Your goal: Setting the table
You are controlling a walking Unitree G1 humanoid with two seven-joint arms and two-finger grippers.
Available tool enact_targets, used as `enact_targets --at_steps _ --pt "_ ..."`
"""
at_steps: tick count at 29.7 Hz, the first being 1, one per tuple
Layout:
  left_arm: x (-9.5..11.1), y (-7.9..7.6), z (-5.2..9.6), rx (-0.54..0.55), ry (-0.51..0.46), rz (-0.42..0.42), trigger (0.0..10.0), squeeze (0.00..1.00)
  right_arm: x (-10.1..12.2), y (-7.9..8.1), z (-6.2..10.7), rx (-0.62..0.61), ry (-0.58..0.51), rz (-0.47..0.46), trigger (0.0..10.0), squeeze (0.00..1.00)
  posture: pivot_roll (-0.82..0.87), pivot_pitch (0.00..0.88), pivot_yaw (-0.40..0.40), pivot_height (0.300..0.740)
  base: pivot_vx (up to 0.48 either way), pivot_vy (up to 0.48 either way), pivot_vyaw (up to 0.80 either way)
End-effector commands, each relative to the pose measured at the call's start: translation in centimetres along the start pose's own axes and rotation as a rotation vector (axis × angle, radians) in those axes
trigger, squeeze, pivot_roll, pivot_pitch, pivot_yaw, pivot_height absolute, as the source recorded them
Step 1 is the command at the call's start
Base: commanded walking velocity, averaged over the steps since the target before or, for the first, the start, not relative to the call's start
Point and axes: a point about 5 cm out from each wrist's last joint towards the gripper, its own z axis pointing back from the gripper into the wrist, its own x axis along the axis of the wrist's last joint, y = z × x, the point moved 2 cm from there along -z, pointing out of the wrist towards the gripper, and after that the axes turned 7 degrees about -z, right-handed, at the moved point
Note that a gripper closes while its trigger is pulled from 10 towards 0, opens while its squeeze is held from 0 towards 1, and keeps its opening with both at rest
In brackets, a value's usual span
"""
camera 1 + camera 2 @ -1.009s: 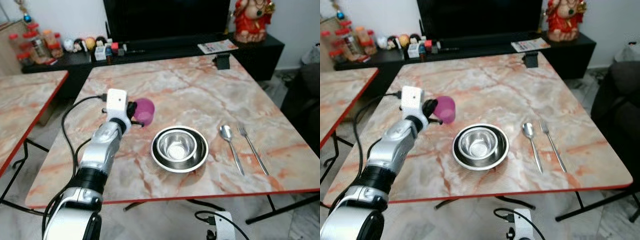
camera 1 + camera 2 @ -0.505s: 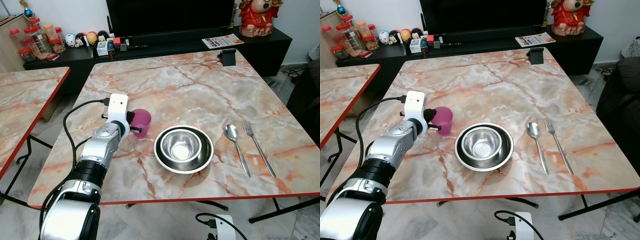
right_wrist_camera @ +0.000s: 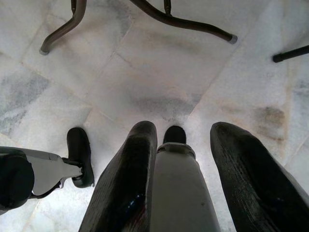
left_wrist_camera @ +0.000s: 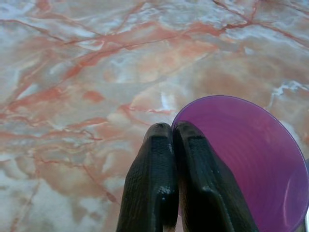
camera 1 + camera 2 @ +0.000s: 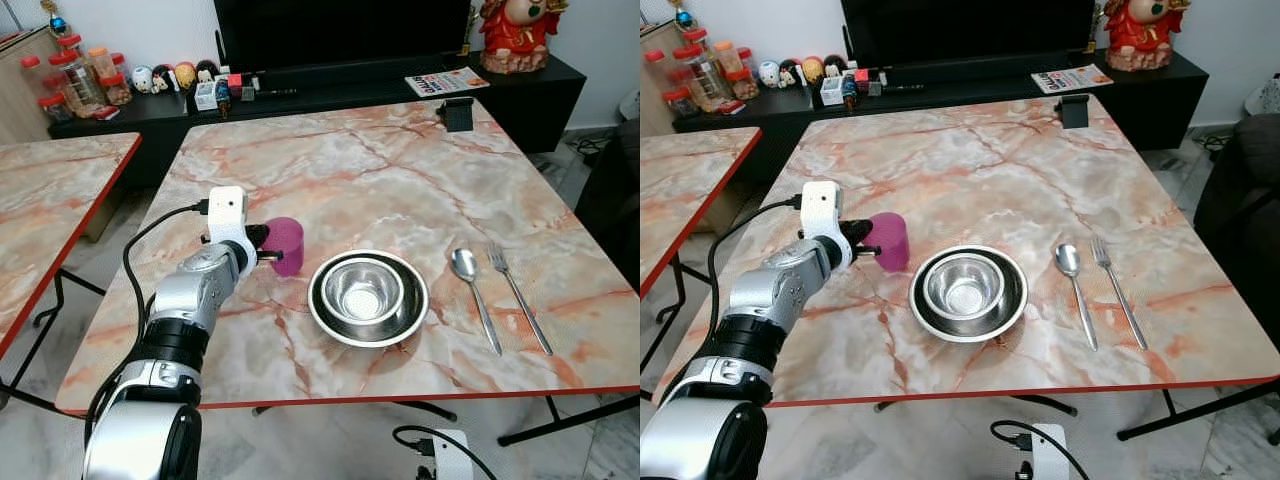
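Left end effector (image 4: 172, 145) pressed together on the rim of a purple cup (image 5: 285, 245), one finger inside, one outside. Cup upright on the desk (image 5: 380, 170), toward its left edge, just beside a steel bowl (image 5: 364, 291) nested in a plate (image 5: 410, 320). Spoon (image 5: 474, 295) and fork (image 5: 517, 297) side by side near the right edge. Right end effector (image 3: 193, 159) spread, hanging over the tiled floor (image 3: 159, 82) below the desk.
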Motion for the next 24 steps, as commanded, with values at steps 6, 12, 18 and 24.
enact_targets --at_steps 6,12,18,24 --pt "-0.7 0.1 0.5 -0.016 0.036 -0.049 10.0 0.00 0.3 0.3 0.0 0.002 -0.007 -0.009 10.0 0.00 0.02 0.004 0.109 0.732 0.000 0.000 0.00" --pt "-1.1 -0.1 0.6 -0.029 0.054 -0.052 10.0 0.00 0.3 0.3 0.0 0.005 -0.007 -0.007 10.0 0.00 0.02 0.005 0.108 0.732 0.000 0.000 0.00" --pt "-1.1 -0.1 0.7 -0.031 0.056 -0.050 10.0 0.00 0.3 0.3 0.0 0.003 -0.007 -0.008 10.0 0.00 0.02 0.005 0.107 0.732 0.000 0.000 0.00" --pt "-1.3 -0.2 0.7 -0.035 0.059 -0.048 10.0 0.91 0.3 0.3 0.0 0.004 -0.007 -0.007 10.0 0.00 0.02 0.002 0.108 0.732 0.000 0.000 0.00"
